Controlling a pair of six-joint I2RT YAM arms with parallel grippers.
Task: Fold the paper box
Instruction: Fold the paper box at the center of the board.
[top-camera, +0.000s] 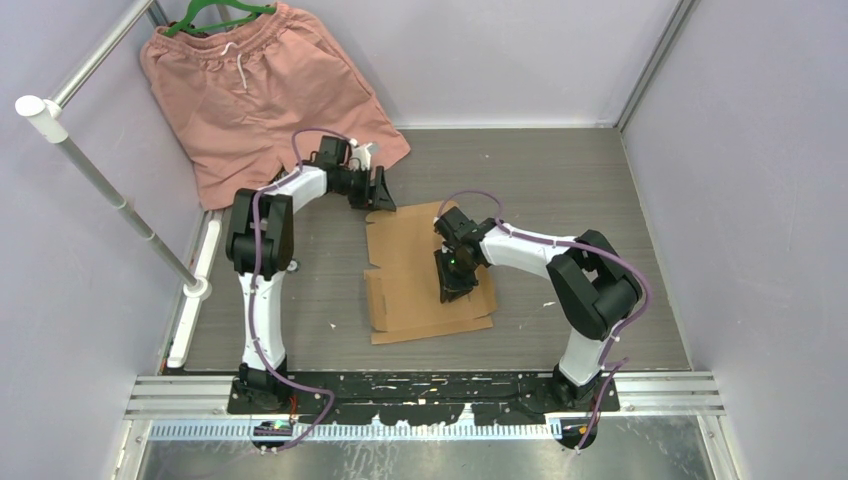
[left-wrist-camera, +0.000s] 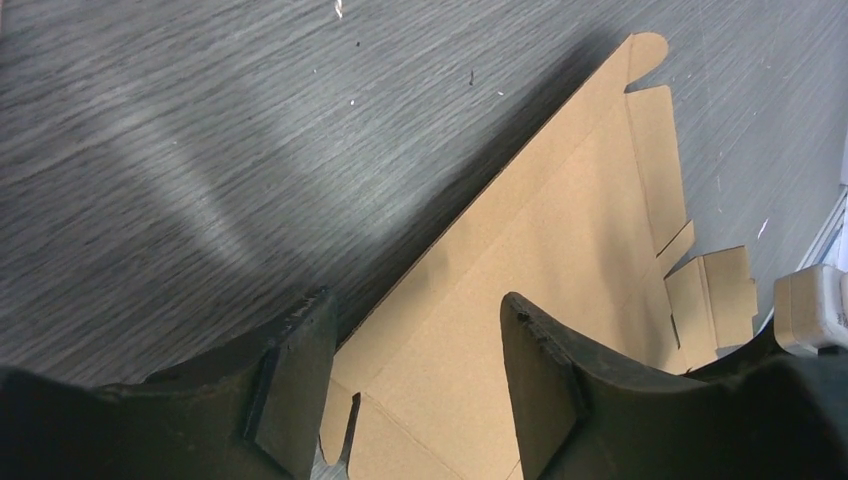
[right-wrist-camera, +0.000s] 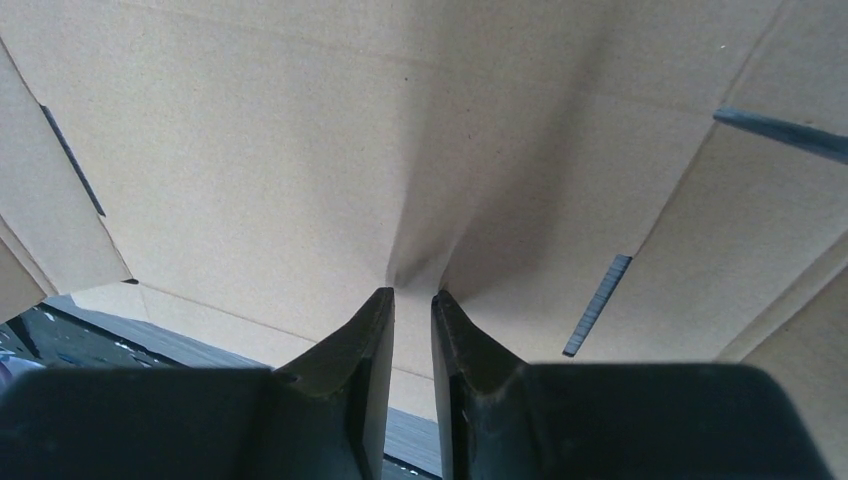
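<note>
The paper box is a flat brown die-cut cardboard sheet lying on the grey table, with notched flaps along its edges. My left gripper is open and empty just over the sheet's far left corner. In the left wrist view its fingers straddle the sheet's edge, one over the table, one over the cardboard. My right gripper is shut with only a thin gap, tips down on the middle right of the sheet. In the right wrist view the gripper touches the cardboard, which shows the fingers' shadows there.
Salmon-pink shorts hang on a green hanger at the back left, their hem lying on the table near my left gripper. A white pole slants along the left side. Purple walls enclose the table.
</note>
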